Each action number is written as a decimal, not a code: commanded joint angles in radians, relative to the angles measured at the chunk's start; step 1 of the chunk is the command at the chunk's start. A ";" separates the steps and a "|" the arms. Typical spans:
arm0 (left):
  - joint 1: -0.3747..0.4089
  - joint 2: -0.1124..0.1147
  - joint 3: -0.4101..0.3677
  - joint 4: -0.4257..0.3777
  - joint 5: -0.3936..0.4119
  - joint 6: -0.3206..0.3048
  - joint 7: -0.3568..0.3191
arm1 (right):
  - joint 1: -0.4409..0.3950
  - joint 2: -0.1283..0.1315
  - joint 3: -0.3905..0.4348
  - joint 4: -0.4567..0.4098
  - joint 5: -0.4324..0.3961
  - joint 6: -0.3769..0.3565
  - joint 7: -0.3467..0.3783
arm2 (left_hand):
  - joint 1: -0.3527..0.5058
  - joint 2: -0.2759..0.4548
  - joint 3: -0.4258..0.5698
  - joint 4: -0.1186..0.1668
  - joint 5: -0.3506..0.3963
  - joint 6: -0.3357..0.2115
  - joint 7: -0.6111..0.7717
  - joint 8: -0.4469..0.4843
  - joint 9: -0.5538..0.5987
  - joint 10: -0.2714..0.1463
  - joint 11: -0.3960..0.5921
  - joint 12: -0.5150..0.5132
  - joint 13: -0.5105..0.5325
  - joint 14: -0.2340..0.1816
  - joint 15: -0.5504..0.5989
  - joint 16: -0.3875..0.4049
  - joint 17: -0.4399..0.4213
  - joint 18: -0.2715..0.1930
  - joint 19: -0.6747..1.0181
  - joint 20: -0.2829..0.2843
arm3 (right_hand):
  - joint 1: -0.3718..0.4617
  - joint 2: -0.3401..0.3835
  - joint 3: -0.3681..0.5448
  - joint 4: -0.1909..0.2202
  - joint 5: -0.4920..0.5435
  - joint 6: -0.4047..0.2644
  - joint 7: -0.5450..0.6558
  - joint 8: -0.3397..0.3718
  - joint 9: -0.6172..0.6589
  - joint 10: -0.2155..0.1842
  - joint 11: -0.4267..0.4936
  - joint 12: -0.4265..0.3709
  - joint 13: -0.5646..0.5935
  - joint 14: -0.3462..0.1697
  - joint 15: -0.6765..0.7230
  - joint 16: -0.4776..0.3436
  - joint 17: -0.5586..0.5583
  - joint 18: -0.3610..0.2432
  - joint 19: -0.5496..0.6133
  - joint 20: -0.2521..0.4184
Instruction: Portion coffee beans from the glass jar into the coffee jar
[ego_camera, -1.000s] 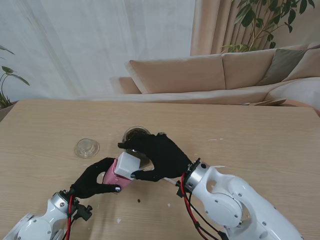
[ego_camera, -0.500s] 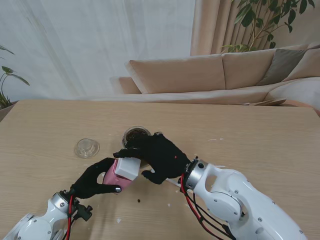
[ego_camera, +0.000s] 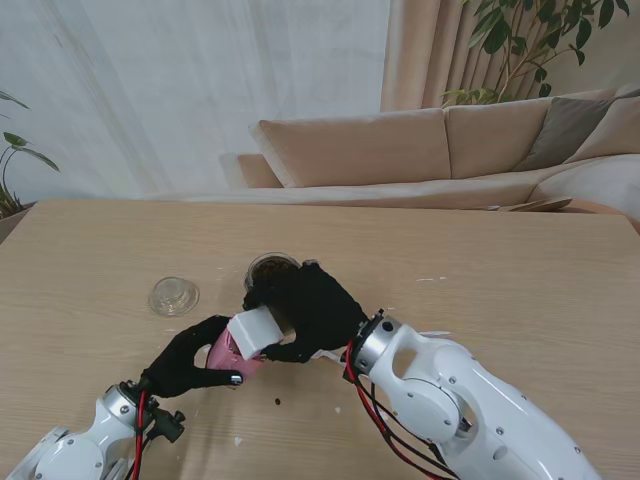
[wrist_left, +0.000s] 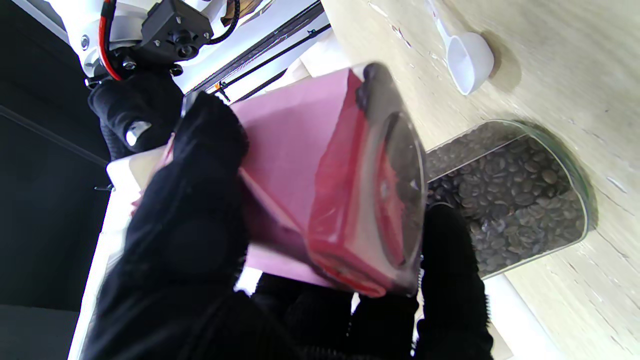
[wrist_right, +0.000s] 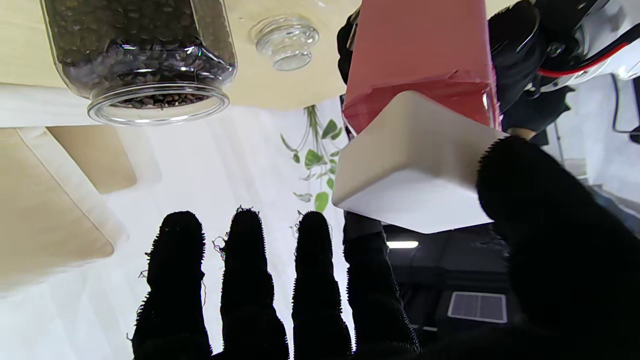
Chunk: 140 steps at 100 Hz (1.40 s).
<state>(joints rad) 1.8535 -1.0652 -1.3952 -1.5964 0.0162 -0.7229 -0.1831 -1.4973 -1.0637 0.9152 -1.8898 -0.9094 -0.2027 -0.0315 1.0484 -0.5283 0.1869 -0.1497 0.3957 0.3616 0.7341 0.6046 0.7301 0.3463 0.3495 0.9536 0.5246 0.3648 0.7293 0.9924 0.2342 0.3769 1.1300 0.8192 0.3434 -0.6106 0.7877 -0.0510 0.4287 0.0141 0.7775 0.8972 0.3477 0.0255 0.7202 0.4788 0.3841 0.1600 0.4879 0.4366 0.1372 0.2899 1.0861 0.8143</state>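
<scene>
The coffee jar (pink, tilted) is resting in the left robot hand near the glass jar. The right robot hand is gripping its white lid, which is turned but still sits on the jar.

Beige sofa, white curtain, leafy plant.

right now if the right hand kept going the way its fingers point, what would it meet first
Probably the glass jar of coffee beans: the right hand points away from me toward it, its thumb on the white lid of the pink coffee jar. Depth is unclear.
</scene>
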 joint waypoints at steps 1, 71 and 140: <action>0.009 -0.005 0.000 -0.012 0.001 -0.004 -0.015 | 0.006 -0.016 -0.012 0.008 0.010 0.020 0.007 | 0.242 0.198 0.315 0.045 0.091 -0.186 0.207 0.083 0.125 -0.145 0.163 0.084 0.026 -0.024 0.005 0.016 0.009 -0.008 -0.004 0.007 | -0.024 0.047 0.009 -0.010 0.049 0.021 0.125 0.038 0.033 0.008 0.028 0.025 0.026 -0.013 0.029 0.026 0.008 -0.005 0.033 0.020; 0.008 -0.007 -0.002 -0.011 -0.004 0.005 -0.013 | -0.131 0.000 0.121 -0.109 0.021 -0.028 0.079 | 0.243 0.198 0.315 0.045 0.090 -0.184 0.206 0.083 0.122 -0.143 0.162 0.085 0.023 -0.023 0.004 0.016 0.006 -0.009 -0.007 0.006 | 0.193 0.187 -0.163 0.124 -0.251 -0.207 -0.468 -0.353 -0.111 -0.007 -0.225 -0.149 -0.074 -0.021 -0.151 -0.050 -0.088 0.015 -0.105 -0.030; 0.008 -0.005 0.002 -0.013 0.000 0.001 -0.016 | -0.034 0.004 0.057 -0.006 -0.095 -0.126 -0.004 | 0.243 0.199 0.314 0.045 0.091 -0.185 0.206 0.083 0.124 -0.145 0.162 0.084 0.025 -0.024 0.005 0.016 0.007 -0.009 -0.006 0.007 | 0.133 -0.055 0.115 -0.019 -0.060 -0.328 -0.247 -0.133 -0.070 -0.059 -0.106 -0.115 -0.033 -0.032 -0.062 -0.026 -0.032 -0.022 -0.030 -0.004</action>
<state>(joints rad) 1.8572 -1.0648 -1.3952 -1.6039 0.0142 -0.7201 -0.1864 -1.5328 -1.0514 0.9775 -1.8957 -1.0157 -0.3381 -0.0615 1.0484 -0.5283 0.1869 -0.1497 0.3957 0.3652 0.7341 0.6046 0.7307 0.3463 0.3495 0.9537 0.5251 0.3633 0.7293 0.9924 0.2357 0.3769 1.1292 0.8192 0.5112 -0.6854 0.9183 -0.0376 0.3264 -0.2966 0.4562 0.7297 0.2543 -0.0186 0.6022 0.3516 0.3333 0.1579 0.4120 0.4012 0.1032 0.2883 1.0340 0.7933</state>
